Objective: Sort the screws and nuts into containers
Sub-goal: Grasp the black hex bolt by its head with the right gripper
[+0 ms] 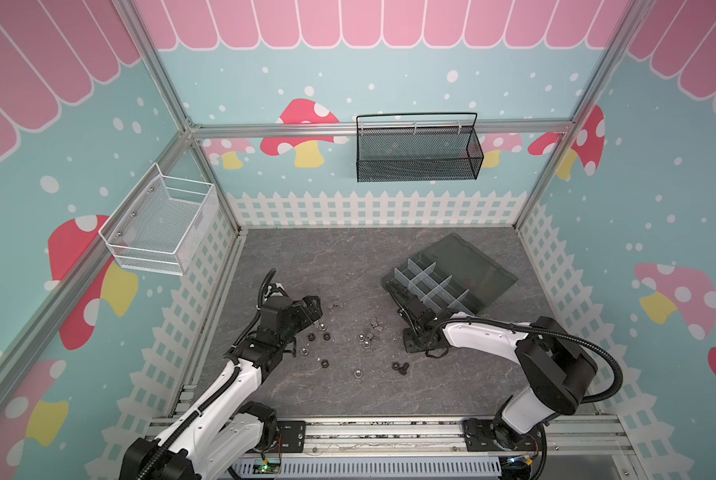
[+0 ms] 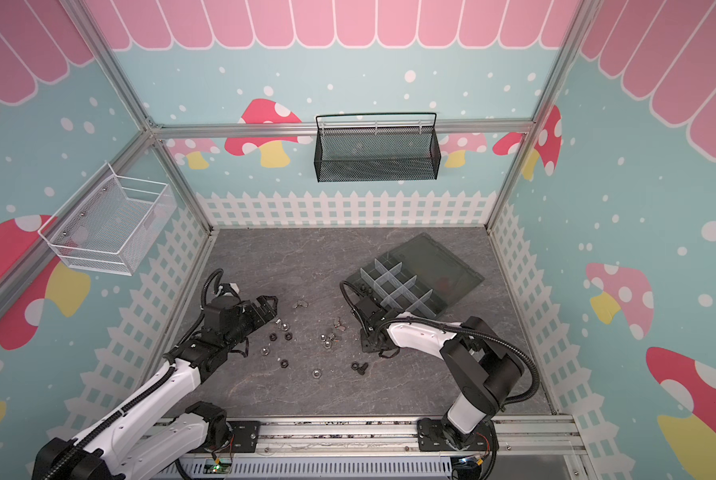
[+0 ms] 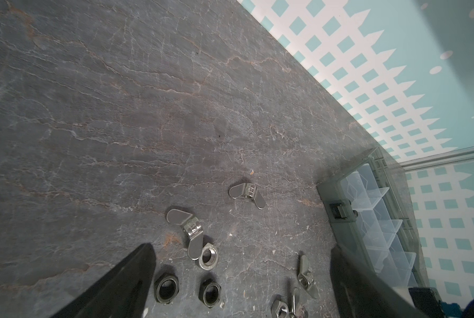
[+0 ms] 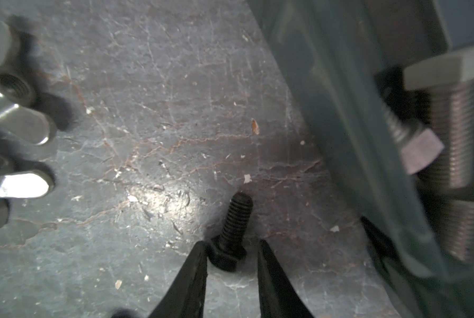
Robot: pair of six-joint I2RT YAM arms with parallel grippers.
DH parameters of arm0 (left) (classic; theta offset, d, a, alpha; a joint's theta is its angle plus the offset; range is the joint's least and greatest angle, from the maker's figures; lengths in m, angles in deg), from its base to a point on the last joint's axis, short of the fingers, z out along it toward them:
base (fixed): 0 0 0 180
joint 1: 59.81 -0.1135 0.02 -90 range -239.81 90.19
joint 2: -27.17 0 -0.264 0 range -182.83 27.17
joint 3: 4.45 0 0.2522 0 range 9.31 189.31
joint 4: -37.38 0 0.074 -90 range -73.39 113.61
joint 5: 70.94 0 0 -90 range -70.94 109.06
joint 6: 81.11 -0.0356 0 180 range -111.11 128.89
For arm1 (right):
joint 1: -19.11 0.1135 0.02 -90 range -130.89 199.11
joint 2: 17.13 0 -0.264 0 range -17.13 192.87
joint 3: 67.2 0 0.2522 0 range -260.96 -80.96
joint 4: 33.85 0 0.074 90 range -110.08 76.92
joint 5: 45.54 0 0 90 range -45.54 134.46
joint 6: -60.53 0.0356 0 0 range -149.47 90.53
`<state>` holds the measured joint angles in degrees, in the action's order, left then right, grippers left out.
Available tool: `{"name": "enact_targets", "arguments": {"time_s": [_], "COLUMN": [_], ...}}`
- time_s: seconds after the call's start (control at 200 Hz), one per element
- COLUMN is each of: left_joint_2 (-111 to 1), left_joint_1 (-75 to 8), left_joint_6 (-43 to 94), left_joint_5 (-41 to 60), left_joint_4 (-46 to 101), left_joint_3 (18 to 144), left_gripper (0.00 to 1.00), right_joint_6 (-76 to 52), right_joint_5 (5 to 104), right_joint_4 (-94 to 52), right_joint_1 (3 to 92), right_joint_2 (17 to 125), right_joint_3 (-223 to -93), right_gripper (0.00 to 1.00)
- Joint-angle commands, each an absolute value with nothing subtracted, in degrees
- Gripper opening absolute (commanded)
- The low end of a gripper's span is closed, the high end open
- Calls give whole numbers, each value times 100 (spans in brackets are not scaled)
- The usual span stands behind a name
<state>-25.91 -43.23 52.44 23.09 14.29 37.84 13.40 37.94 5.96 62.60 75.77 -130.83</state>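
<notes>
The black screw (image 4: pixel 237 217) is seen just beside the box (image 4: pixel 326 110); its head is flanked by the narrowly parted jaws of the right gripper (image 4: pixel 231 243), shank pointing away; nothing is gripped yet; the left gripper (image 3: pixel 242 249) is spread wide, empty.

Both arms come up off the rail at the bench's front edge, one near each front corner. The left arm (image 1: pixel 223 386) leans in along the left edge. Its wrist is bent so the left gripper (image 3: pixel 242 249) points toward the bench's middle, hovering above the surface with its black fingers (image 3: pixel 131 278) spread wide. The right arm (image 1: pixel 485 336) folds hard at the elbow (proper chicken-wing look), white forearm running back toward the centre, wrist tipped down. The right gripper (image 4: pixel 231 245) sits low at the bench top, its tapered fingers (image 4: pixel 191 275) pulled in to a narrow gap, tips not meeting.
</notes>
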Motion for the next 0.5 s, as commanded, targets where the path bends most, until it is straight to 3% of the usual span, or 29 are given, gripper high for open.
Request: {"name": "enact_targets", "arguments": {"time_s": [0.0,0.31,0.495], "left_joint_2": [-2625,-2634,-2613], "left_joint_1": [-4346,-4344,-4345], "left_joint_6": [5363,5372,5380], "left_joint_5": [2293,2265,2266], "left_joint_4": [1494,1526,1525], "left_joint_3": [3818,3795,3773], "left_gripper": [100,100,100], "right_joint_6": [1287,1245,1248], "right_joint_5": [3778,3760,3801], "right_joint_4": [593,541,523], "right_joint_1": [6244,6243,6237], "right_joint_2": [7751,7878,7869], "right_joint_3": [-13179,-13176,-13149], "right_gripper": [32,30,19]}}
